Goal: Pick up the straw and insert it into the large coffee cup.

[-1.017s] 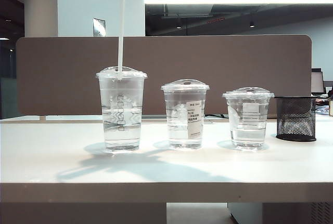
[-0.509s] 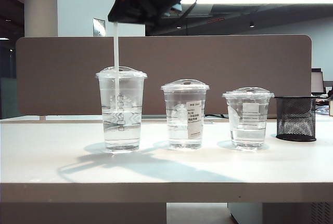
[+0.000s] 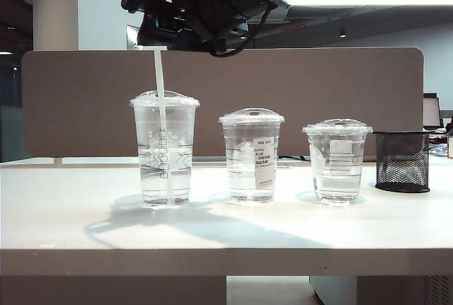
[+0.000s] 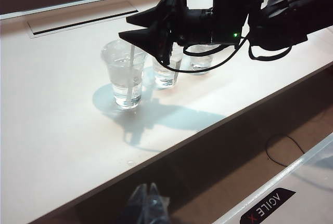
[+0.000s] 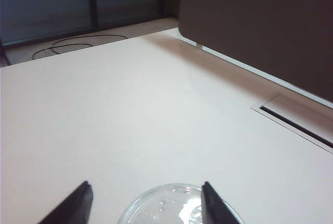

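The straw (image 3: pixel 162 121) is a thin white tube that stands through the domed lid of the large coffee cup (image 3: pixel 164 151), leaning slightly, with its lower end near the cup's bottom. The left wrist view also shows the straw (image 4: pixel 130 73) in that cup (image 4: pixel 125 81). My right gripper (image 3: pixel 157 36) hangs just above the straw's top end, jaws open and nothing between them. Its own view shows the open gripper (image 5: pixel 146 185) over the cup's lid (image 5: pixel 177 208); the straw is hidden there. My left gripper (image 4: pixel 148 188) is held high, above the level of the table top, shut and empty.
A medium clear cup with a white label (image 3: pixel 251 156) and a shorter clear cup (image 3: pixel 337 160) stand to the right of the large one. A black mesh pen holder (image 3: pixel 402 161) stands at the far right. A brown partition (image 3: pixel 318 93) runs behind the table.
My right gripper came down over the large cup and pushed the straw through the lid, then opened and let it go. The straw now stands deeper and leans.
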Robot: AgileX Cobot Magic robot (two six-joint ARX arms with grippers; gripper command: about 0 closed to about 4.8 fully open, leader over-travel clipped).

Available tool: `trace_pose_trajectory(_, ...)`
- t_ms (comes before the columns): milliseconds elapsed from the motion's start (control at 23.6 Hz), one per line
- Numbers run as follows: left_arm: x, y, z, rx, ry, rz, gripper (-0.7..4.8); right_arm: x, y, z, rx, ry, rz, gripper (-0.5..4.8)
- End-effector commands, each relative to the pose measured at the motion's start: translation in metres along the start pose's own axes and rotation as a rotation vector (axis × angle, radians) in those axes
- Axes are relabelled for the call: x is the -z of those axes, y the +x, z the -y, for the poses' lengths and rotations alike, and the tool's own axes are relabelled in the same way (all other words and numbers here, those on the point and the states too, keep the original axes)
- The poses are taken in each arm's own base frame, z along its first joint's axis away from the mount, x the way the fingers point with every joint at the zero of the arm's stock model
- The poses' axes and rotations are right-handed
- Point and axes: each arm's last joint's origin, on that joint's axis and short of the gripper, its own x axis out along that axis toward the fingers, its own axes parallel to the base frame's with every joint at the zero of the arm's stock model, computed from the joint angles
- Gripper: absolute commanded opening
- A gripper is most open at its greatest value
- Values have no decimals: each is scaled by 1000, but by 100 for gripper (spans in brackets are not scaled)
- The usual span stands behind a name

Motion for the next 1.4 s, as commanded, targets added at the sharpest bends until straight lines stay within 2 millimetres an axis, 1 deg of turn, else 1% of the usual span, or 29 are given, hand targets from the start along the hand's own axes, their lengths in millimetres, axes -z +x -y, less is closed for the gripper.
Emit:
trace_pose_trajectory(42, -1, -1, 0, 1, 1, 12, -3, -32, -19, 3, 42, -5, 87, 268)
trace_pose_trajectory(85, -1, -1, 0, 1, 1, 12, -3, -39, -25, 3, 45, -5, 94, 249)
trace_pose_trajectory(127, -1, -1, 0, 1, 1, 12, -3, -45, -31, 4, 52, -4, 94, 214)
trace_pose_trajectory(297, -1, -1, 0, 1, 1, 12, -3, -67, -64, 6, 57, -4, 30, 6)
trace_pose_trajectory(339, -1, -1, 0, 1, 1, 12, -3, -71, -72, 6, 56, -4, 11, -8)
trace_pose_trajectory(424, -1, -1, 0, 1, 1, 12, -3, -78, -88, 6, 51, -9, -30, -9)
trace_pose_trajectory(551, -1, -1, 0, 1, 1, 12, -3, -82, -109, 6, 49, -11, -56, -9)
trace_pose_trajectory(593, -1, -1, 0, 1, 1, 12, -3, -81, -124, 6, 60, -11, -60, -9)
trace_pose_trajectory(763, -1, -1, 0, 1, 1, 12, -3, -75, -154, 7, 144, -12, -60, -9)
trace_pose_trajectory(890, -1, -1, 0, 1, 1, 12, -3, -63, -181, 7, 208, -8, -48, -8)
trace_pose_trajectory(1017, -1, -1, 0, 1, 1, 12, -3, -37, -206, 5, 230, -8, -44, -8)
trace_pose_trajectory(1102, -1, -1, 0, 1, 1, 13, -3, -1, -233, 1, 234, -8, -42, -8)
trace_pose_trajectory(1144, -1, -1, 0, 1, 1, 12, -3, 9, -240, 0, 237, -7, -41, -8)
trace_pose_trajectory(1314, -1, -1, 0, 2, 1, 12, -3, 37, -256, 2, 273, 2, -36, -8)
trace_pose_trajectory(1356, -1, -1, 0, 1, 1, 13, -3, 50, -262, 5, 305, 7, -26, -8)
trace_pose_trajectory(1399, -1, -1, 0, 1, 1, 13, -3, 55, -264, 6, 321, 10, -20, -8)
